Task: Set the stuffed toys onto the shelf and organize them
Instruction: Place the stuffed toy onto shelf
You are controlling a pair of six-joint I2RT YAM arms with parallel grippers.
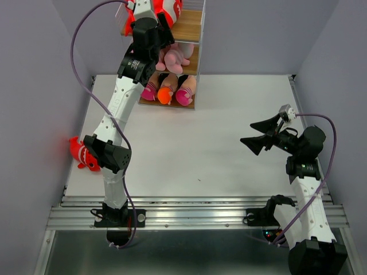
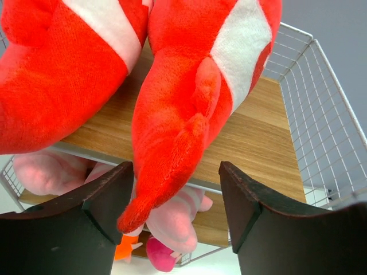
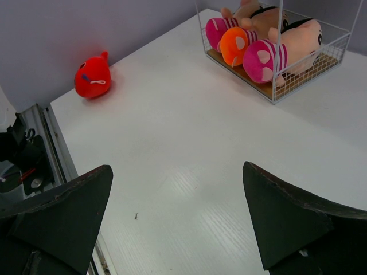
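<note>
On the top board of the shelf (image 1: 192,26) lie two red, white-bellied sharks (image 2: 195,86) (image 2: 57,74). My left gripper (image 2: 175,169) is raised to that tier (image 1: 152,26), open, with the right shark's tail hanging loose between its fingers, close to the left one. Pink animals (image 1: 175,57) fill the middle tier. Dark-haired dolls (image 3: 298,40) with pink and orange feet lie in the bottom tier. Another red shark (image 1: 83,154) (image 3: 93,76) lies on the table at the far left edge. My right gripper (image 1: 246,132) (image 3: 176,169) hovers open over the right side of the table, holding nothing.
The shelf's white wire sides (image 2: 321,114) rise around the top board. Grey walls close in the white table (image 1: 218,143) on the left, back and right. A metal rail (image 1: 195,215) runs along the near edge by both arm bases.
</note>
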